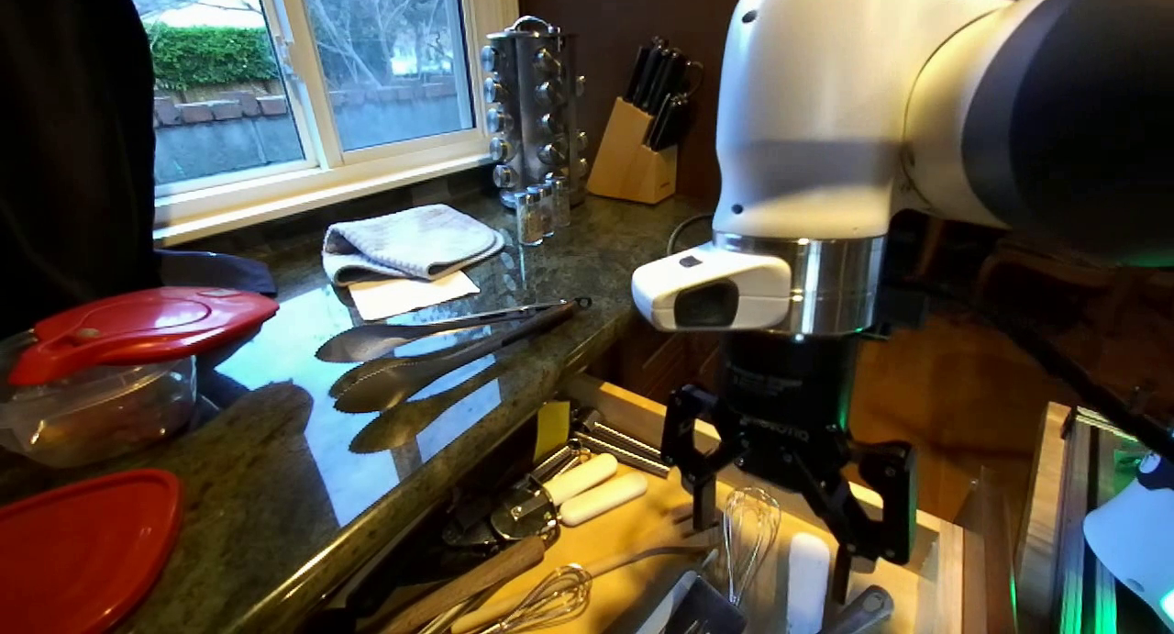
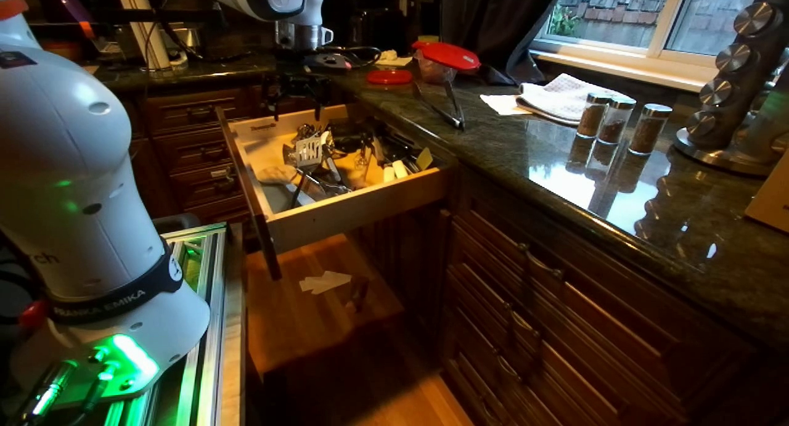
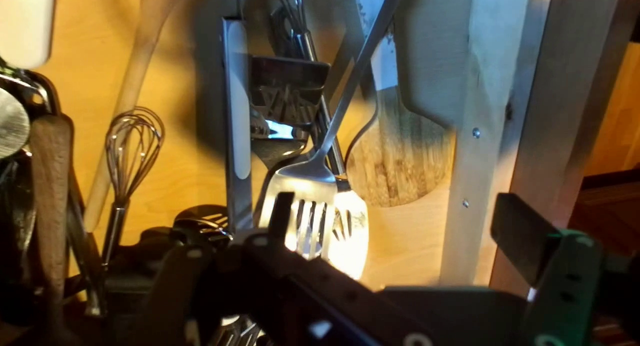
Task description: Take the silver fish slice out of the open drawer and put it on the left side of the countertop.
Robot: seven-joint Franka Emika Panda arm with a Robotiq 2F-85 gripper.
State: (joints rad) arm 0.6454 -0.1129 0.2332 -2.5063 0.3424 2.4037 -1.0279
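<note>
While the dark stone surface (image 1: 257, 515) is where you finish, your arm (image 1: 807, 148) reaches over the pulled-out drawer (image 2: 360, 201) beside it, so the step in hand seems to be lining up the pick. Toward the left of the surface sit a red-lidded container (image 1: 138, 336) and a loose red lid (image 1: 87, 551); the stretch between those and the tongs (image 1: 449, 357) looks like your best spot for setting down. The silver fish slice (image 3: 306, 186) lies in the drawer, its blade overlapping a second slotted utensil (image 3: 352, 228), its slim handle slanting to the right in the wrist view. Your fingers (image 3: 281, 211) stand wide apart above the drawer and hold nothing; the one on the right shows over the right edge of the drawer. Shift left before you lower, or it may strike the wood. Turn slightly so both straddle the handle squarely, just past where it meets the blade. Close gently, then raise slowly and straight: the utensil underneath could snag in the slots, and the slice may swing if you pinch it far off its balance.
</note>
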